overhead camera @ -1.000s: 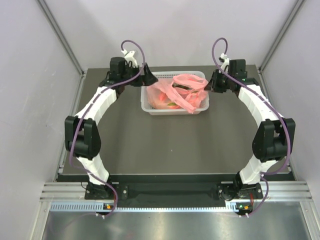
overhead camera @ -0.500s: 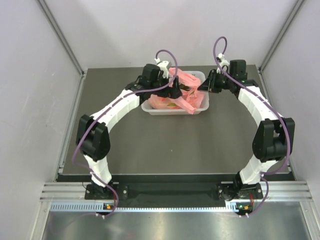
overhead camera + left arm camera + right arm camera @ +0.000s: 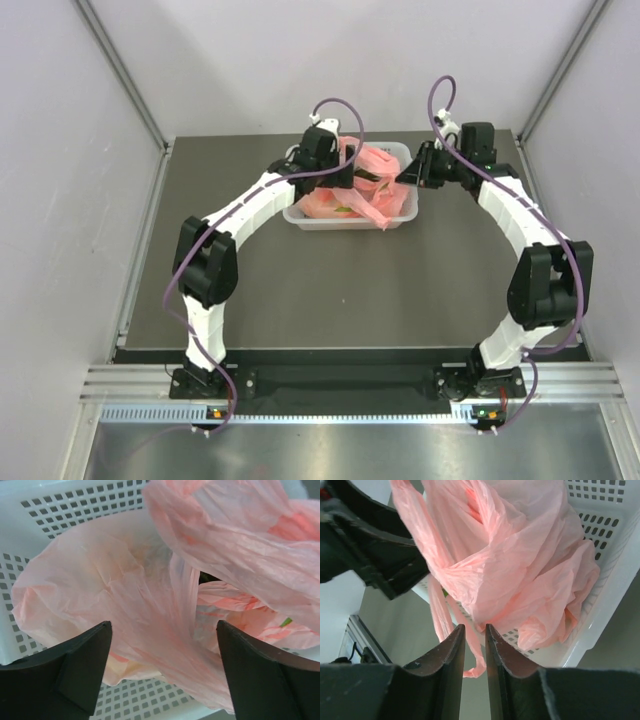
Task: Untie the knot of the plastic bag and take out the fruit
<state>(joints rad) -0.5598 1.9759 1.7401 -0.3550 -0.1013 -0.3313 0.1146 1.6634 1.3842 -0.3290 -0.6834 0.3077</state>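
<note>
The pink plastic bag (image 3: pixel 368 185) lies bunched in the white perforated basket (image 3: pixel 345 223). My left gripper (image 3: pixel 340 177) is over the basket's left half. In the left wrist view it (image 3: pixel 163 625) is open wide, and the bag (image 3: pixel 125 580) with a twisted handle strip (image 3: pixel 184 587) lies between and beyond the fingers. My right gripper (image 3: pixel 404 172) is at the basket's right edge. It (image 3: pixel 474 627) is shut to a thin slit and holds nothing, right at the bag (image 3: pixel 510 565). I cannot pick out the knot. The fruit is hidden in the bag, except a green fleck (image 3: pixel 286 622).
One long pink strip (image 3: pixel 440 615) hangs over the basket's front rim (image 3: pixel 615 585) toward the dark table (image 3: pixel 350 290). My left arm's black wrist (image 3: pixel 370 545) is close on the far side of the bag. Grey walls enclose the table.
My left arm has swung from the basket's left side to over the basket and the bag. My right gripper has edged slightly toward the basket.
</note>
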